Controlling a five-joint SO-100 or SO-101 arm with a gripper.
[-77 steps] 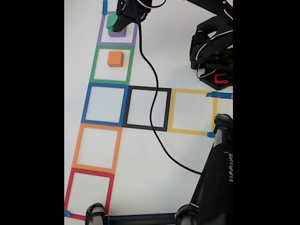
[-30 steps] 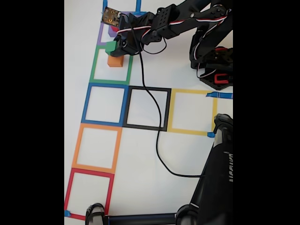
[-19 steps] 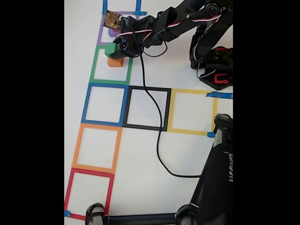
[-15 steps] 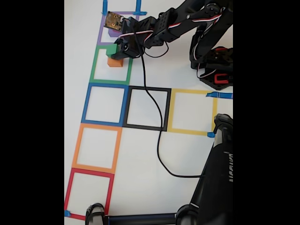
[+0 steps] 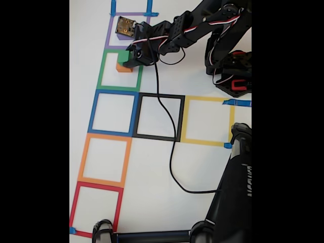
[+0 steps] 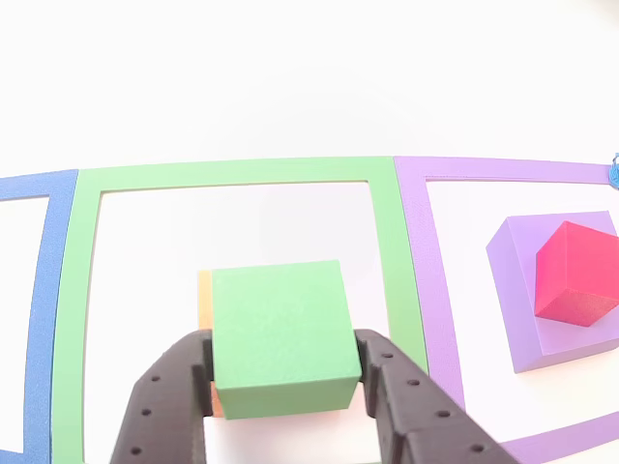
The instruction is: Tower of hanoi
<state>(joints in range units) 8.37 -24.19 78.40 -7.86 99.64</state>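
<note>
Reaching across a white table (image 5: 152,167), a black robot arm (image 5: 202,20) has its gripper (image 6: 280,362) closed on a green block (image 6: 280,336), one black finger (image 6: 174,391) pressed against each side. In the close view the green block sits directly over an orange block (image 6: 204,300), of which just a thin edge peeks out on the left; whether the two touch cannot be told. Both lie inside a green tape square (image 6: 232,174). In the neighbouring purple tape square (image 6: 503,169) to the right, a small red block (image 6: 576,273) rests on a larger purple block (image 6: 556,329), turned at an angle to it. From the fixed view, the green block (image 5: 123,56) and orange block (image 5: 123,68) show beside the gripper (image 5: 129,59), and a black cable (image 5: 169,152) trails across the table.
</note>
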